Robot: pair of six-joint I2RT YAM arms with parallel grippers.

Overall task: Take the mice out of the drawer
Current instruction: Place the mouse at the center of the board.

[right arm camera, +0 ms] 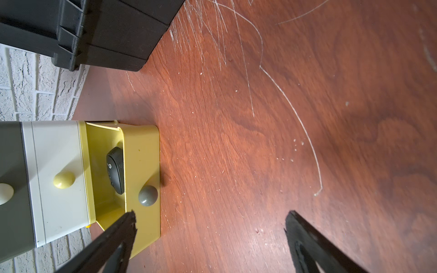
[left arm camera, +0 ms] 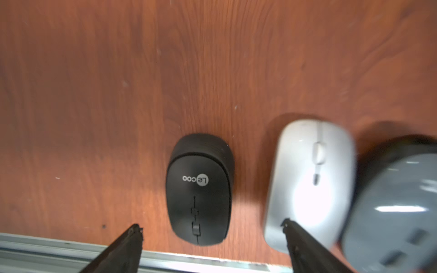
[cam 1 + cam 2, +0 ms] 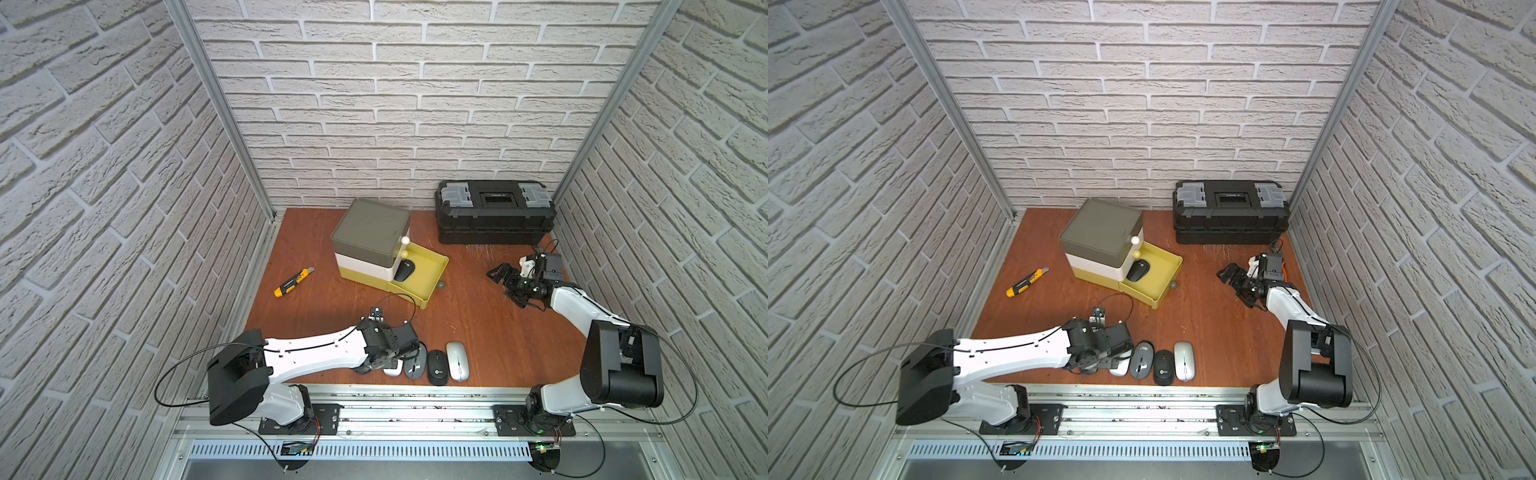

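Note:
The yellow drawer (image 3: 440, 266) (image 1: 142, 151) is pulled out of the stacked drawer unit (image 3: 370, 232). One black mouse (image 3: 404, 270) (image 3: 1138, 270) (image 1: 115, 170) lies inside it. Several mice lie in a row at the table's front edge: a half-covered silver one (image 3: 392, 369), a grey one (image 3: 415, 361), a black one (image 3: 437, 368) and a silver one (image 3: 457, 360). My left gripper (image 3: 388, 359) (image 2: 211, 227) hovers open over another black mouse (image 2: 198, 189), beside a silver mouse (image 2: 309, 177) and a grey mouse (image 2: 390, 205). My right gripper (image 3: 498, 276) (image 1: 210, 219) is open and empty, right of the drawer.
A yellow-black utility knife (image 3: 293, 282) lies at the left. A black toolbox (image 3: 494, 212) stands at the back right. A grey knob (image 3: 440, 285) sticks out of the drawer's front. A metal rail (image 2: 71, 245) runs along the front edge.

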